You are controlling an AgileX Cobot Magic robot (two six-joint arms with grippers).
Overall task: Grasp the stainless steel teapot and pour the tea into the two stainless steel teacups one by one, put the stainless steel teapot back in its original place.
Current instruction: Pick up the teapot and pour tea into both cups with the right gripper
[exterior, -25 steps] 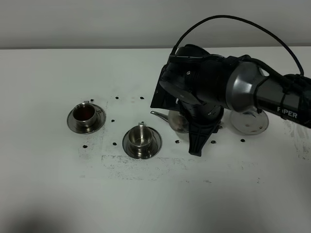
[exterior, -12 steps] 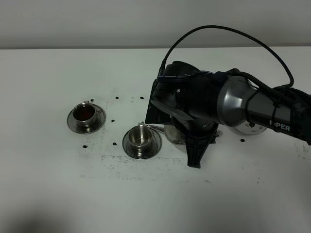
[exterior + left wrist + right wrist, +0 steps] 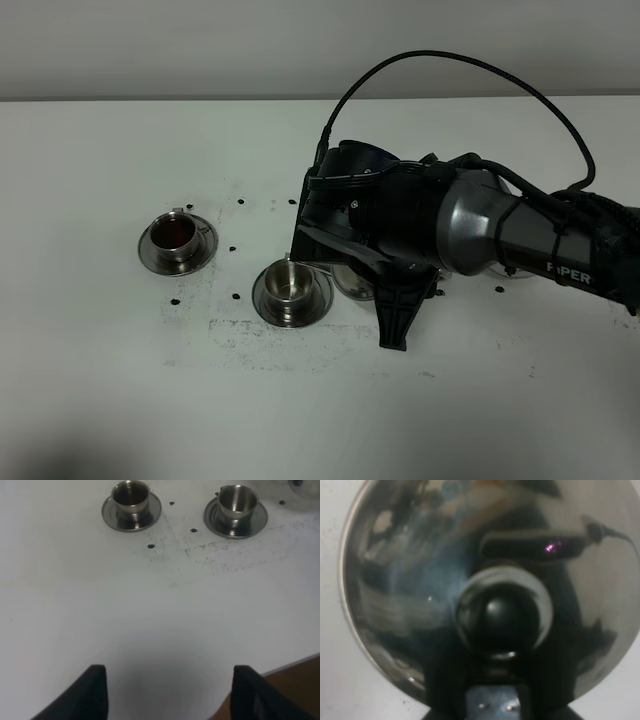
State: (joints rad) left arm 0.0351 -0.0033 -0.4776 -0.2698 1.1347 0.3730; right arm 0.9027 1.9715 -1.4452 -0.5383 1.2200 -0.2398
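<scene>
The stainless steel teapot point(image 3: 395, 580) was tucked beneath the right arm point(image 3: 480, 225), just at 3 o'clock of the empty teacup point(image 3: 290, 288), with the right gripper point(image 3: 396, 318) pressed together on it, though the grip point was hidden. At 10 o'clock of that cup stood the other teacup point(image 3: 177, 240), holding reddish-brown tea point(image 3: 175, 232), on the white table point(image 3: 320, 420). The left gripper point(image 3: 170, 695) hung spread and empty above the table's near edge.

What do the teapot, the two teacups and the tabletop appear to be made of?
The teapot looks like mirror-polished metal, probably stainless steel: its body reflects its surroundings. The far-left teacup and nearer teacup show the same shiny silver metal, with bright rims. The tabletop is white and matte, scuffed with dark marks; material unclear.
</scene>
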